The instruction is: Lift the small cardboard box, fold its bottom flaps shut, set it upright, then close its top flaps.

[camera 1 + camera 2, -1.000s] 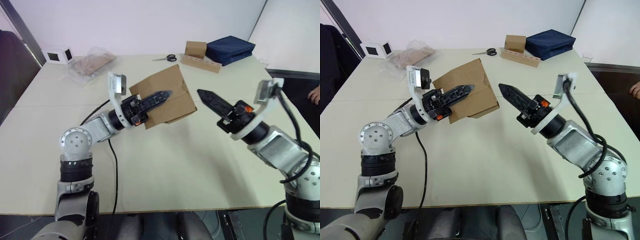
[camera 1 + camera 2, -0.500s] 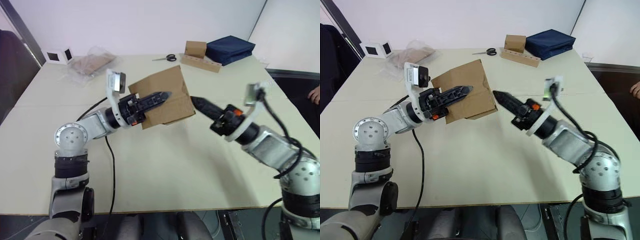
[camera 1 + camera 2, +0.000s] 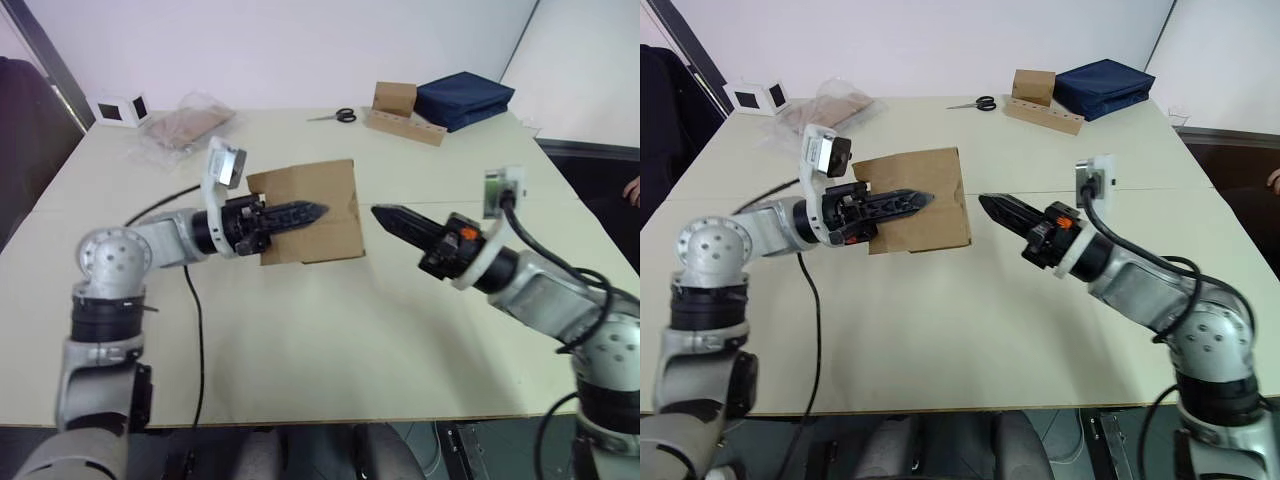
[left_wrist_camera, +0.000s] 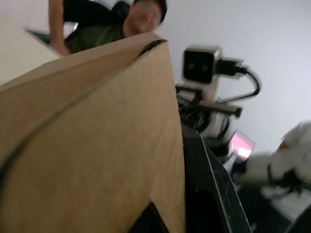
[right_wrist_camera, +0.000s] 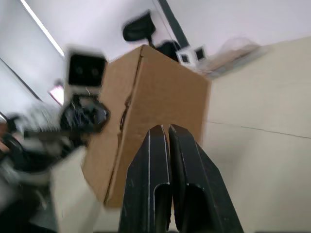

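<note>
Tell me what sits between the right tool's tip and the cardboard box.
Nothing. In the right eye view only bare table shows in the short gap between the right tool and the cardboard box, which the left tool holds.

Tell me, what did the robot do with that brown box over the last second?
The left tool, shut on the small cardboard box, turned it from tilted to nearly level and lowered it. The right tool, shut, moved in toward the box's side. The scissors stayed put.

Both arms are silver-grey with round, screw-studded joints, black cables and orange marks near the wrists. White camera mounts sit above pointed black fingers.
</note>
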### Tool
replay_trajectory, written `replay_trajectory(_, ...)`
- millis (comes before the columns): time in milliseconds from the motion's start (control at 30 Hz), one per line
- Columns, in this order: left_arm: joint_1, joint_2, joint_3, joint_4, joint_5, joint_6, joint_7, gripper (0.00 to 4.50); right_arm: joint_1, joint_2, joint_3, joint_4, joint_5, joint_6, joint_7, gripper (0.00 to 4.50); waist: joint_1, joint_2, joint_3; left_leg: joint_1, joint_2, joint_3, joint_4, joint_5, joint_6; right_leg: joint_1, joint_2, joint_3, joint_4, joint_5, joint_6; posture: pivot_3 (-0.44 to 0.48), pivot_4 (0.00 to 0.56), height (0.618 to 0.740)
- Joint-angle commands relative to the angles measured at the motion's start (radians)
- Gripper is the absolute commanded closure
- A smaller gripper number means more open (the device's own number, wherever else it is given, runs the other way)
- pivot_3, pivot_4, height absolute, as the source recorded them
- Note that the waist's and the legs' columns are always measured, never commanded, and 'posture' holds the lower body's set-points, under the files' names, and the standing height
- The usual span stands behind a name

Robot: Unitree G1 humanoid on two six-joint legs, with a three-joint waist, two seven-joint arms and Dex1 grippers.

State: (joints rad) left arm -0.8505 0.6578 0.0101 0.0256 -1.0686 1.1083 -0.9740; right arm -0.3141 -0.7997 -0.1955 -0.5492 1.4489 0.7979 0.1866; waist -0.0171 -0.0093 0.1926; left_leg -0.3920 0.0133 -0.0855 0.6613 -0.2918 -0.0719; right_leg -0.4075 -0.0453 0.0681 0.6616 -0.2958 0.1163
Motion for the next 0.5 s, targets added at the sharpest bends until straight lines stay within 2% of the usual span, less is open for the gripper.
replay_trajectory(33,-0.074,0.042,-0.121,0.013,0.164,-0.095,-0.143,4.5,0.02,-0.046,-0.031,-0.073,-0.069,-0.001,0.074,4.38,0.0,0.0,0.0,0.0,0.0,0.0,0.0,0.0,0.0,0.0,0.0,0.0,0.0,0.0,0.0,0.0,0.15,0.74)
replay_trajectory(100,-0.164,0.059,-0.267,0.07,0.348,-0.209,-0.222,4.5,0.04,-0.074,-0.022,-0.107,-0.126,0.0,0.11,4.38,-0.001,0.0,0.0,0.0,0.0,0.0,0.0,0.0,0.0,0.0,0.0,0.0,0.0,0.0,0.0,0.0,0.15,0.74)
replay_trajectory(267,-0.345,0.043,-0.554,0.204,0.687,-0.466,-0.457,4.5,0.059,-0.103,0.007,-0.161,-0.224,-0.004,0.172,4.38,0.0,-0.002,0.003,-0.001,0.0,0.0,0.0,0.0,0.0,0.0,0.0,0.0,-0.001,0.0,0.0,0.0,0.15,0.74)
replay_trajectory(433,-0.436,-0.009,-0.711,0.331,0.92,-0.703,-0.611,4.5,0.064,-0.055,0.041,-0.17,-0.297,-0.019,0.159,4.38,-0.002,-0.001,0.003,-0.002,0.0,0.001,-0.001,-0.001,0.002,-0.001,0.0,0.0,-0.005,0.0,0.0,0.0,0.15,0.74)
replay_trajectory(500,-0.466,-0.01,-0.773,0.362,0.959,-0.771,-0.637,4.5,0.07,-0.031,0.047,-0.184,-0.306,-0.023,0.145,4.38,-0.005,-0.002,0.004,-0.003,0.0,0.001,-0.001,-0.002,0.004,-0.001,0.0,0.001,-0.005,0.0,0.0,0.0,0.15,0.74)
